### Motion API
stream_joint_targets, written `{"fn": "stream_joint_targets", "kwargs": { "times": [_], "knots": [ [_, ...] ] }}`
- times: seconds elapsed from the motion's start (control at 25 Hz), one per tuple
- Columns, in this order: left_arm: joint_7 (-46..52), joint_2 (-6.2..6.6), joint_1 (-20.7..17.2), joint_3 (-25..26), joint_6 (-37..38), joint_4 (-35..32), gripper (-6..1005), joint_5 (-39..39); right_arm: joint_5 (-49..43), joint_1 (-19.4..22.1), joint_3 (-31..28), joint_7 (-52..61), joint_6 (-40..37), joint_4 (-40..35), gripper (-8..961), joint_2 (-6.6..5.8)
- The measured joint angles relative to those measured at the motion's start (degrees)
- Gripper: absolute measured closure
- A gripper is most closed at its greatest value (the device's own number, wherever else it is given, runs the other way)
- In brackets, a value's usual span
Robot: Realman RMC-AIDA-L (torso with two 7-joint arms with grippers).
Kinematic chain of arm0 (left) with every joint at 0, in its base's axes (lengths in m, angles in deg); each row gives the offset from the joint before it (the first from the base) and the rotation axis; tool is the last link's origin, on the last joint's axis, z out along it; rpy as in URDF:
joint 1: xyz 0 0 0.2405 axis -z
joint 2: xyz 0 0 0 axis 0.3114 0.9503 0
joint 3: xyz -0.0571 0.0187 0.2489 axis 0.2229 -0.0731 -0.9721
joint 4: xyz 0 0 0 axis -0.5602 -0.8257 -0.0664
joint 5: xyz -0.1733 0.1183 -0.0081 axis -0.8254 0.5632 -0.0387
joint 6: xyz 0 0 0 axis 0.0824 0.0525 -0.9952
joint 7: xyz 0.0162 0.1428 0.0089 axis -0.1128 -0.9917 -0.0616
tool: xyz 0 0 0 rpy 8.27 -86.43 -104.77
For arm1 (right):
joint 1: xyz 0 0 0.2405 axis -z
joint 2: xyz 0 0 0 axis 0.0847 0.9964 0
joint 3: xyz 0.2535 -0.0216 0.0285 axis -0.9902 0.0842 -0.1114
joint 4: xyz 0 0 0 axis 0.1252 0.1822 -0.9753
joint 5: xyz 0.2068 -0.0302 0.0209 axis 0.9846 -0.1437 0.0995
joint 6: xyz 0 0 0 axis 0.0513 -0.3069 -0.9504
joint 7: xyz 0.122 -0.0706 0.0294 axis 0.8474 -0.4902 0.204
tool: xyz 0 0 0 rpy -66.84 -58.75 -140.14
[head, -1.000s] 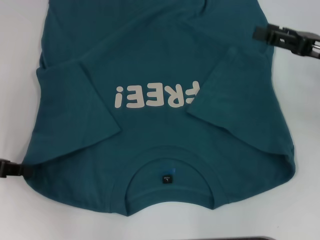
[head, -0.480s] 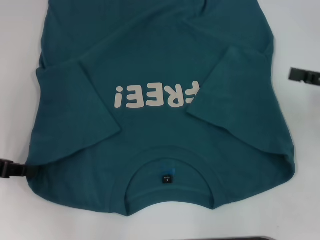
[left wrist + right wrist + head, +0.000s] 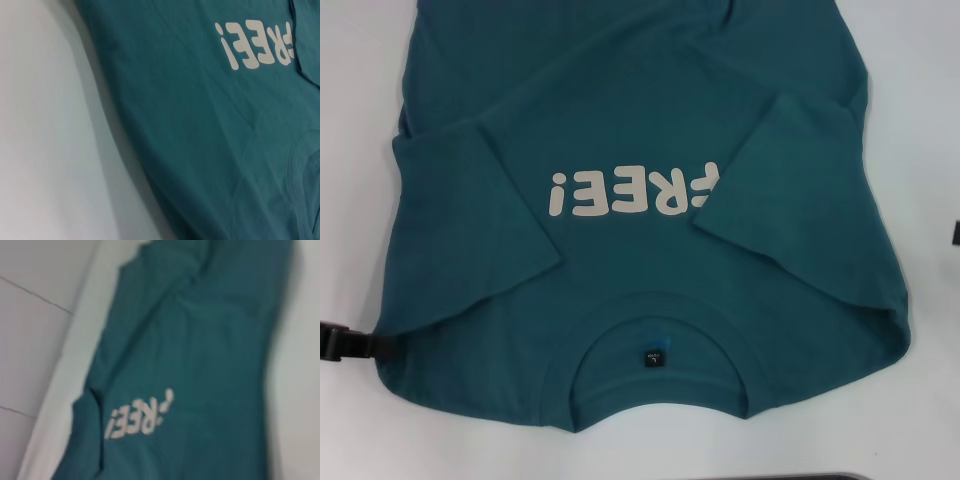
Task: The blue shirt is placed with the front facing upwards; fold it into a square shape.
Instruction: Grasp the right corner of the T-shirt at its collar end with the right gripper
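The blue shirt (image 3: 640,130) lies front up on the white table, with the cream "FREE!" lettering (image 3: 632,190) upside down in the head view. Its collar and small black label (image 3: 654,358) are on the near side. Both sleeves are folded inward over the chest, and the right one (image 3: 775,180) covers the edge of the lettering. My left gripper (image 3: 350,341) is low at the shirt's near left shoulder edge, mostly cut off by the picture's border. Only a dark sliver of my right gripper (image 3: 956,232) shows at the right border, clear of the cloth. The shirt also shows in the left wrist view (image 3: 200,125) and the right wrist view (image 3: 200,340).
White table (image 3: 920,400) surrounds the shirt on the left, right and near sides. A dark curved edge (image 3: 830,477) shows at the bottom of the head view. In the right wrist view the table edge (image 3: 65,365) runs beside a tiled floor (image 3: 35,315).
My right gripper has drawn away from the shirt's far right side, moving rightward and nearer until almost out of the head view. The left gripper and the shirt have stayed put.
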Motion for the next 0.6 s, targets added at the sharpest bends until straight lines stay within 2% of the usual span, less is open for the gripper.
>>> {"fn": "stream_joint_targets", "kwargs": {
  "times": [0.28,0.6],
  "knots": [
    [0.03,0.06,0.07,-0.08,0.29,0.0,984,0.0,-5.56,-0.83,-0.7,3.09,0.27,-0.56,9,0.03],
    [0.11,0.35,0.51,-0.09,0.58,0.08,984,0.0,-6.23,-3.3,-0.18,3.17,1.53,-3.57,15,0.37]
  ]
}}
